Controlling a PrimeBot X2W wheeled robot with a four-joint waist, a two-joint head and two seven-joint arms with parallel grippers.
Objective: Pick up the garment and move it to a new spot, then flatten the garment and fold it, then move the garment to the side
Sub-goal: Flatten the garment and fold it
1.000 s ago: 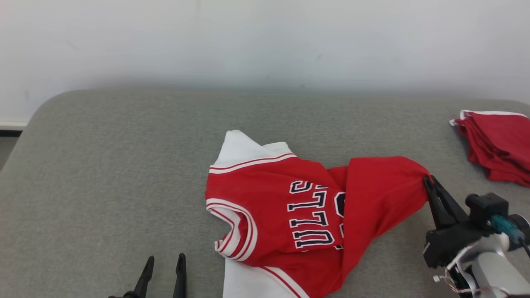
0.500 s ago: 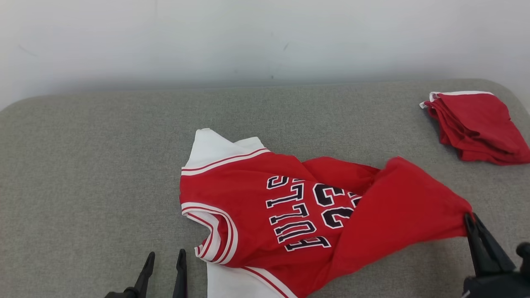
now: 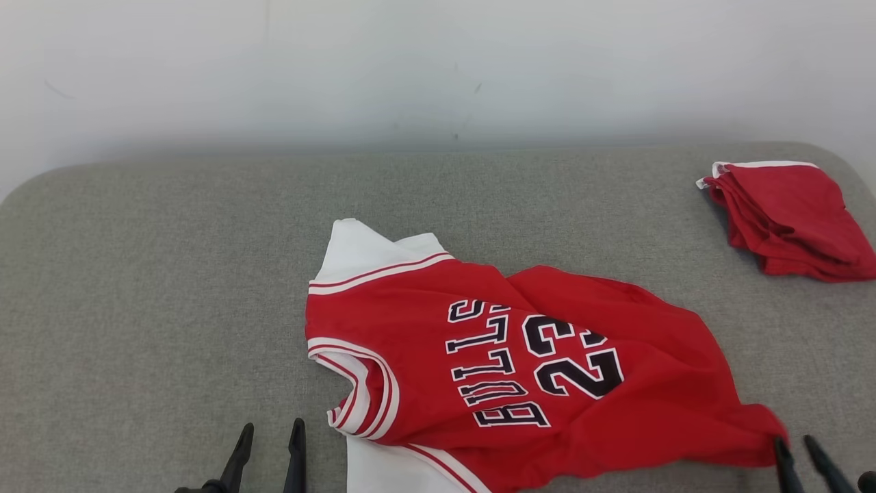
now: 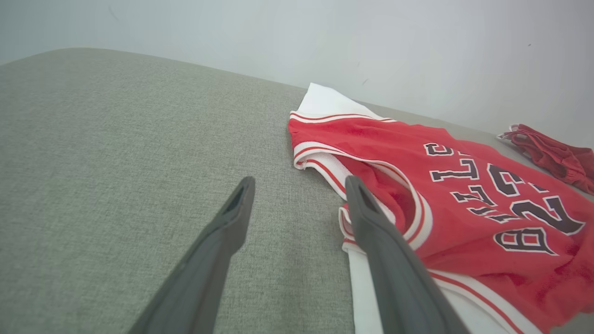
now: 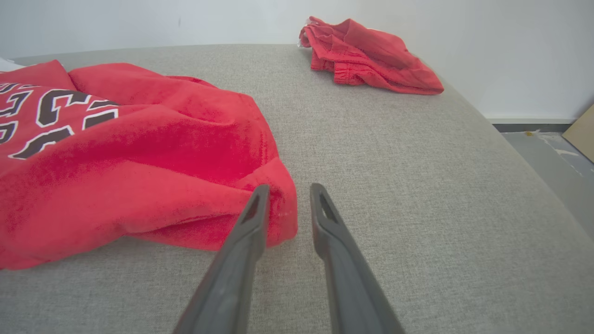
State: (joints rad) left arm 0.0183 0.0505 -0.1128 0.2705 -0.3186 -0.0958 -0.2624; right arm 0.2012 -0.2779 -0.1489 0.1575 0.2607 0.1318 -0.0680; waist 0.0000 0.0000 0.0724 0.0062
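Flattening looks to be the step in hand: the garment (image 3: 547, 363) lies mid-way across the table (image 3: 171, 274), lettering up, rumpled at its right hem. The right claw (image 5: 290, 189) is slightly parted, pinching nothing (hem corner just beside it). The left claw (image 4: 299, 181) gapes wide by the collar. Next, probably smoothing the creases.

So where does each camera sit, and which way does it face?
Head view: on the head, facing down at jersey on table; left gripper, right gripper below.
Left wrist view: left wrist, along left gripper toward collar.
Right wrist view: right wrist, along right gripper toward hem.
Head and right wrist views share the folded red pile.
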